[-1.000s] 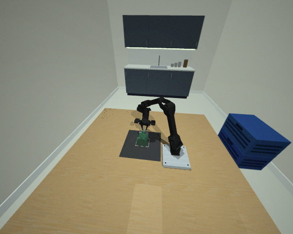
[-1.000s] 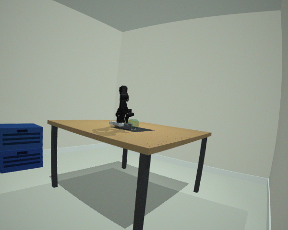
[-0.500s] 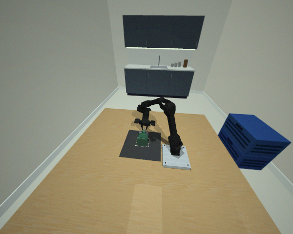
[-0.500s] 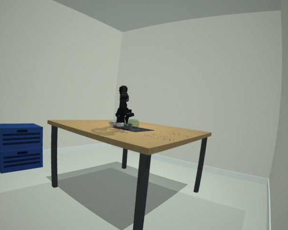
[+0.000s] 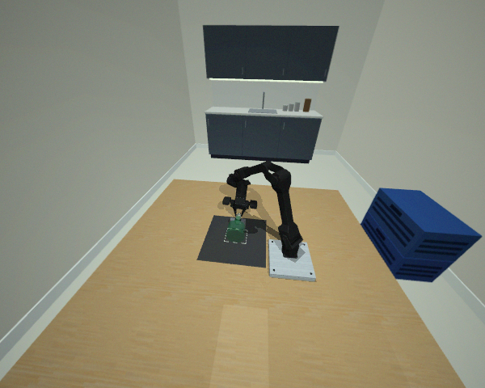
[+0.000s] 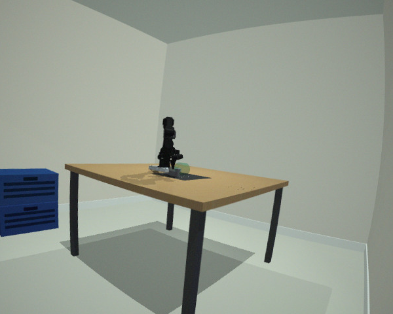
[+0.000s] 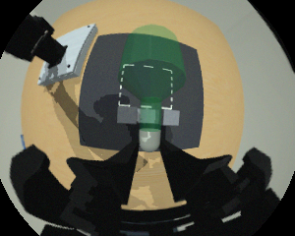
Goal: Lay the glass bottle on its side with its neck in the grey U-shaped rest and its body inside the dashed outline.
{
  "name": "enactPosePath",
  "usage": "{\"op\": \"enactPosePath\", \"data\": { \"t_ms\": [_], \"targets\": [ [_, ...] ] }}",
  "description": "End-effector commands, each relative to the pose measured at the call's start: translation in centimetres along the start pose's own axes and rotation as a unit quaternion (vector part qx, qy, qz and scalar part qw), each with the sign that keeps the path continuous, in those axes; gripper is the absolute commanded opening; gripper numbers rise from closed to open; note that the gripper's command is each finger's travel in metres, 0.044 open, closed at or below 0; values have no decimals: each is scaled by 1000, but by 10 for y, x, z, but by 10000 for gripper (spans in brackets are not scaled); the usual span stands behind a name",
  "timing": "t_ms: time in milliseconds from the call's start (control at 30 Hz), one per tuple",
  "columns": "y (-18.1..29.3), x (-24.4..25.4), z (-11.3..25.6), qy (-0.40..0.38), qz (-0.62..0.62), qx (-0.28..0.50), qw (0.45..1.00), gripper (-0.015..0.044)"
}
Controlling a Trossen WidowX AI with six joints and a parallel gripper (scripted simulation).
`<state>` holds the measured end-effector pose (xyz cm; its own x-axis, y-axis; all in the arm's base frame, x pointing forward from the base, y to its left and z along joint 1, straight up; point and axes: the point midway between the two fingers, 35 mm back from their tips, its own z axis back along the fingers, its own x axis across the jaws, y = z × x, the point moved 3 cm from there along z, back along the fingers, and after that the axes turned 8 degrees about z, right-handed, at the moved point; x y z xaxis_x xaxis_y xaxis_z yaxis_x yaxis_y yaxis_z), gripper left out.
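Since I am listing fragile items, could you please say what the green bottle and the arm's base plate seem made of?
Green bottle: likely smooth glass; the outline shows through. Pale grey base plate: perhaps brushed metal, given its streaks.

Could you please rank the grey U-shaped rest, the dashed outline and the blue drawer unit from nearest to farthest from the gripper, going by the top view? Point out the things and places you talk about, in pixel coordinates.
1. Grey U-shaped rest (image 5: 232,220), just beyond the fingertips of the gripper (image 5: 238,214).
2. Dashed outline (image 5: 235,243), past the rest on the dark mat (image 5: 217,252).
3. Blue drawer unit (image 5: 426,212), off the table's right side in the picture.
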<state>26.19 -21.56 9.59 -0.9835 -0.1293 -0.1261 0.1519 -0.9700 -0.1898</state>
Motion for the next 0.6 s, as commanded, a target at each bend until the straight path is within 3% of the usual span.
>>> {"op": "enactPosePath", "data": {
  "t_ms": [0, 567],
  "targets": [
    [-3, 1, -3, -1, -1, -2, 1000, 113],
    [0, 0, -1, 2, 1, 5, 1000, 113]
  ]
}}
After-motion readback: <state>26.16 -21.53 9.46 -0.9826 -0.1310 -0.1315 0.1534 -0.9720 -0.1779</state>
